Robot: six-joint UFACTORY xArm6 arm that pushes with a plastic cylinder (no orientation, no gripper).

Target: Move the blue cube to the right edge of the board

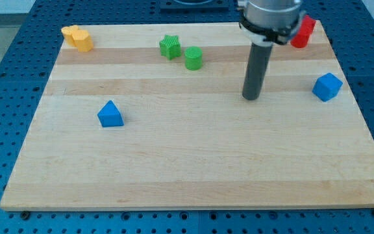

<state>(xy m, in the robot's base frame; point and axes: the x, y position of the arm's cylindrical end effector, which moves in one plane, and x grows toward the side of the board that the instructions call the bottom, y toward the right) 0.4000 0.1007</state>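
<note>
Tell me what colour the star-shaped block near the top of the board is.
Green star block, seen in the camera view.

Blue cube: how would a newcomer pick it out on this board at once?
Start at the wooden board and go to its right side in the view. The blue cube sits there near the edge, right of my tip and below the red block. The other blue block is a triangular wedge far left.
</note>
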